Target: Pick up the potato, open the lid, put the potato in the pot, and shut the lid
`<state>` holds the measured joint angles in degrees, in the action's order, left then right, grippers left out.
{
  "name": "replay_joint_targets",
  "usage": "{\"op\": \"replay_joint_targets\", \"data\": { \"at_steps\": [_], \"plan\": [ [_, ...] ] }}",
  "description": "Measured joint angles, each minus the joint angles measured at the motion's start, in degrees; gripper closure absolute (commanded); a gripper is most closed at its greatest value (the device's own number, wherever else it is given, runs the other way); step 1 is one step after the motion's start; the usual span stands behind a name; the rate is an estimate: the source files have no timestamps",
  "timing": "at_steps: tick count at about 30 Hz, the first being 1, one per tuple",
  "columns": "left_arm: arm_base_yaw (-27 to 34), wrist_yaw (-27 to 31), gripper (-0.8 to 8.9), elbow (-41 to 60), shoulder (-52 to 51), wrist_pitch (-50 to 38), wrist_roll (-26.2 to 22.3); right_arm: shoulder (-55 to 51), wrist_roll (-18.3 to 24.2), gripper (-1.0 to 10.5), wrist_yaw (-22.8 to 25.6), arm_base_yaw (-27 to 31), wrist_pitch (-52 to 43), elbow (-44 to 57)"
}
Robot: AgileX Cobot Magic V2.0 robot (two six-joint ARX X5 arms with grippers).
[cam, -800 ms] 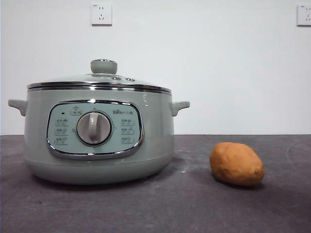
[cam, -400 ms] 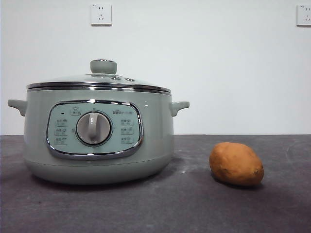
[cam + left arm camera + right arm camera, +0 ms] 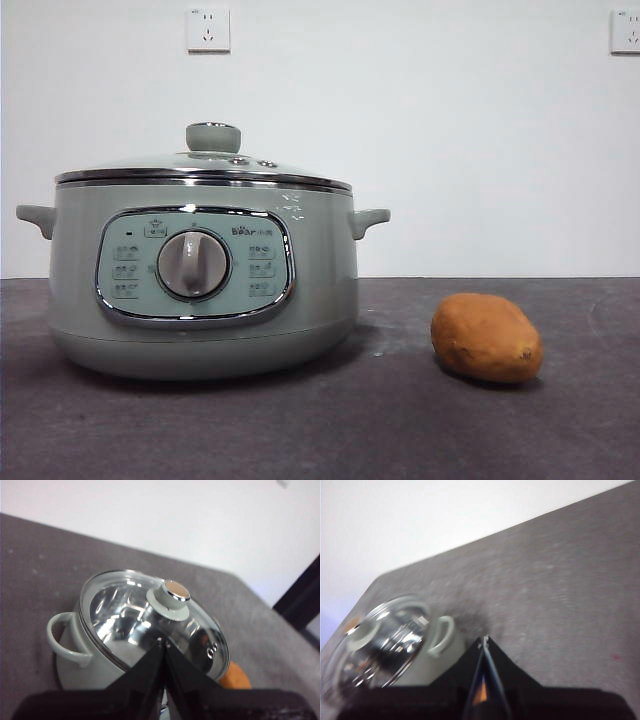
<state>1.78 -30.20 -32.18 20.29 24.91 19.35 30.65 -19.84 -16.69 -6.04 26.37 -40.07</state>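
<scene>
The pale green pot (image 3: 310,280) stands at the left of the dark table in the front view, with the glass lid (image 3: 200,165) resting shut on it. The orange-brown potato (image 3: 487,337) lies on the table to the pot's right, apart from it. No arm shows in the front view. My left gripper (image 3: 162,642) is shut and empty, held up short of the pot; the potato (image 3: 235,676) peeks out beyond the pot. My right gripper (image 3: 484,641) is shut, high over the table beside the pot (image 3: 445,642). A sliver of orange (image 3: 480,696) shows between its jaws.
Two wall sockets (image 3: 208,29) sit high on the white wall behind. The pot's side handles (image 3: 368,220) stick out left and right. Bare dark table (image 3: 400,420) lies in front of the pot and the potato. The right wrist view is blurred.
A few small glints have appeared on the pot's upper front. The pot, lid and potato have not moved.
</scene>
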Motion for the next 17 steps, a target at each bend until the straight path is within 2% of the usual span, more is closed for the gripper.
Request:
{"op": "replay_joint_targets", "data": {
  "at_steps": [6,11,14,15,17],
  "plan": [
    [0.0,0.0,8.19,-11.2,9.8,9.3,-8.2,10.5,6.4,9.5,-8.9,0.0,9.0,-12.1],
    [0.0,0.0,8.17,-19.1,16.1,15.3,-11.3,17.7,11.8,9.3,-10.5,0.0,15.1,-17.7],
    [0.0,0.0,8.03,-22.4,18.6,17.4,-12.4,20.3,14.6,7.1,-13.4,0.0,16.0,-18.2],
    [0.0,0.0,7.62,-23.1,19.2,17.6,-12.5,20.8,15.0,6.3,-14.1,0.0,16.1,-18.2],
    [0.0,0.0,5.38,-24.3,20.2,17.4,-12.8,21.6,15.7,4.7,-14.7,0.0,16.1,-18.2]
  ]
}}
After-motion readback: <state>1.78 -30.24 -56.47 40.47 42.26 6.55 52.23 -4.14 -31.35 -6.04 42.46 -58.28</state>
